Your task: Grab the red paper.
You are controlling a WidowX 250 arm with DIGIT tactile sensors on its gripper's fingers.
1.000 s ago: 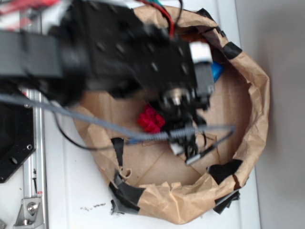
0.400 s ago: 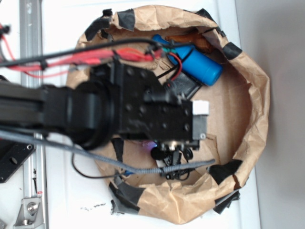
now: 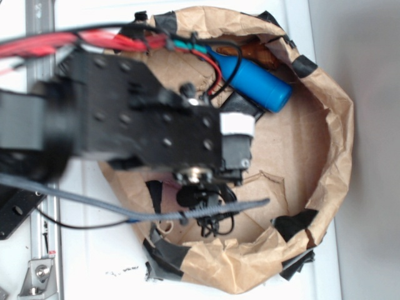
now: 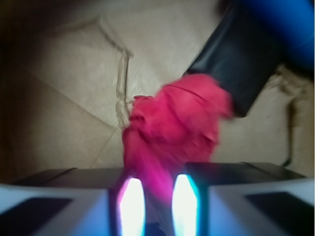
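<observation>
The gripper (image 4: 152,206) was clamped on the red paper (image 4: 174,130), the crumpled ball pinched between its two fingertips (image 4: 132,204) and sticking out ahead of them. Both sat inside a round brown-paper nest (image 3: 337,134) patched with black tape. Beyond the ball, touching its far edge in the wrist view, lay a flat black pouch (image 4: 243,61), and farther still, at the nest's far wall, a blue bottle (image 3: 253,81) lay on its side. In the exterior view the arm (image 3: 131,122) hid the ball entirely.
</observation>
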